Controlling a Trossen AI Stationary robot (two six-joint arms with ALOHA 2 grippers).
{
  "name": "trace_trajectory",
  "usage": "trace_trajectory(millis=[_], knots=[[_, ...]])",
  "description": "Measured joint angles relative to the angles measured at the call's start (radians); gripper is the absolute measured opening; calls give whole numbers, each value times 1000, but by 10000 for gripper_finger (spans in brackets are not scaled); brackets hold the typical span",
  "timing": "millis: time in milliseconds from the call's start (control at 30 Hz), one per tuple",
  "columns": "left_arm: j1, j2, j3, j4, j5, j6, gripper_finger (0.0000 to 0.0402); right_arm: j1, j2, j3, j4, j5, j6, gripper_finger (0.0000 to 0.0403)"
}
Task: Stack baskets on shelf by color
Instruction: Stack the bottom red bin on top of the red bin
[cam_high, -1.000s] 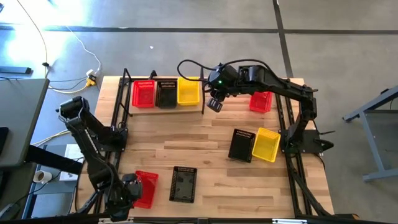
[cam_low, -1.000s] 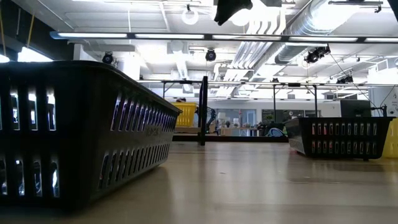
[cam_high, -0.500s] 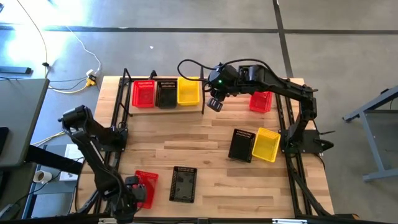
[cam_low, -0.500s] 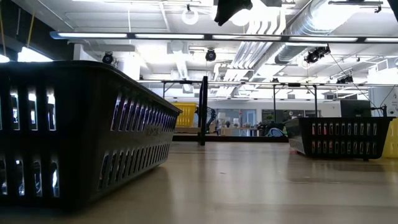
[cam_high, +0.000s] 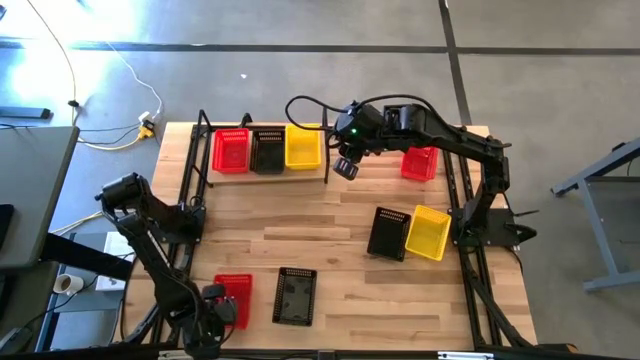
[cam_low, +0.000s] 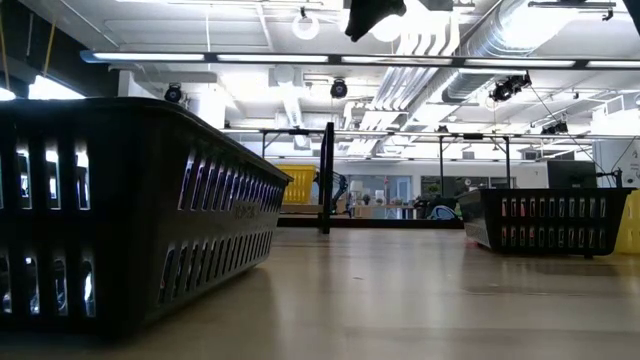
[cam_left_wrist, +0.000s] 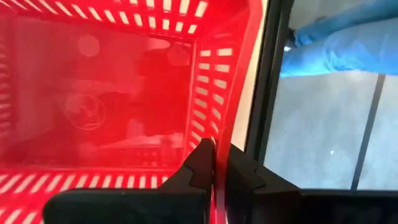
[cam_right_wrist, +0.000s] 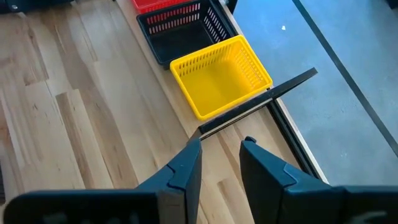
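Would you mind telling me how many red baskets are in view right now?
3: one on the shelf at its left end, one near the table's far right edge, one at the near left gripped by the left gripper. Nested ones may be hidden.

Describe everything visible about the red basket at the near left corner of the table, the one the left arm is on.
The red basket is a small rectangular plastic bin with slotted walls and an open top, empty inside, upright at the table's near left corner beside a black basket. The left claw is shut on its side wall, one finger inside and one outside, pinching the rim. Whether it rests on the wooden table or is slightly lifted cannot be told.
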Motion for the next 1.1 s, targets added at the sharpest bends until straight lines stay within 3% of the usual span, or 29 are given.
trace_trajectory(millis=[267,567,800,1100], knots=[[26,-81,90,-272,-100,1,3,0,0,0,-24,-1,-14,96],[145,-238,133,-534,-193,152,1,1,0,0,-26,-2,-14,96],[304,-362,134,-701,-281,361,1,1,0,0,-22,-2,-14,96],[614,-513,133,-828,-348,770,0,1,0,0,-21,-2,-14,96]])
